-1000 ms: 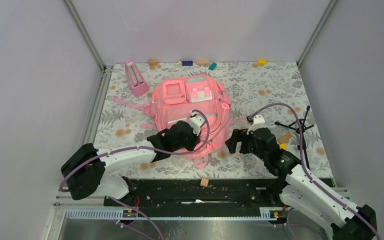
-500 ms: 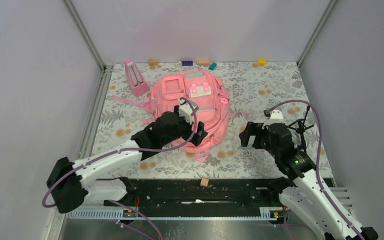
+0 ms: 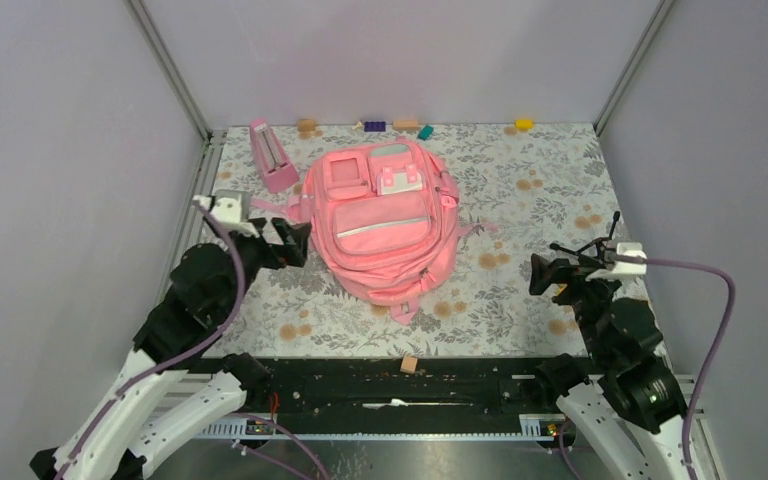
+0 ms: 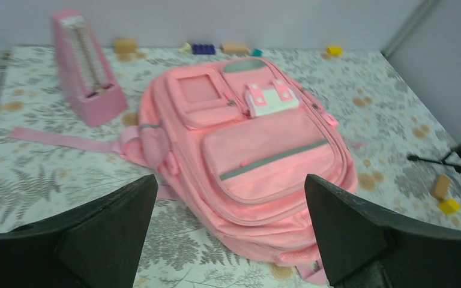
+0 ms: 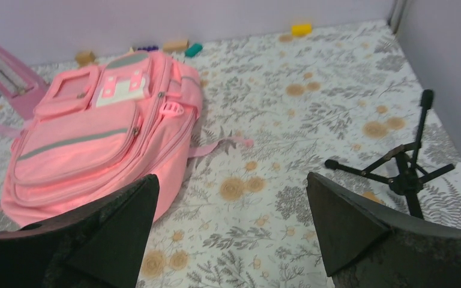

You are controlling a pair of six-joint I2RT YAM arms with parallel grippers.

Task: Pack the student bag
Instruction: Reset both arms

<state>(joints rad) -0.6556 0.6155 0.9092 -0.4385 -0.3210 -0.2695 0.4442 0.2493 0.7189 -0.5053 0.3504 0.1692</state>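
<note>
Pink student bag (image 3: 380, 225) face-up, long axis near-to-far, patched end farthest

No text, label, brand, number or sign is legible in any view.

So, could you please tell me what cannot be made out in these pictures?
- Contents of the student bag: hidden in all views by its fabric.
- Small blocks at the far edge: too small in the top view to identify.
- Black tripod: partly covered by the right arm in the top view.
- Bag's underside: hidden in all views, lying against the table.
</note>
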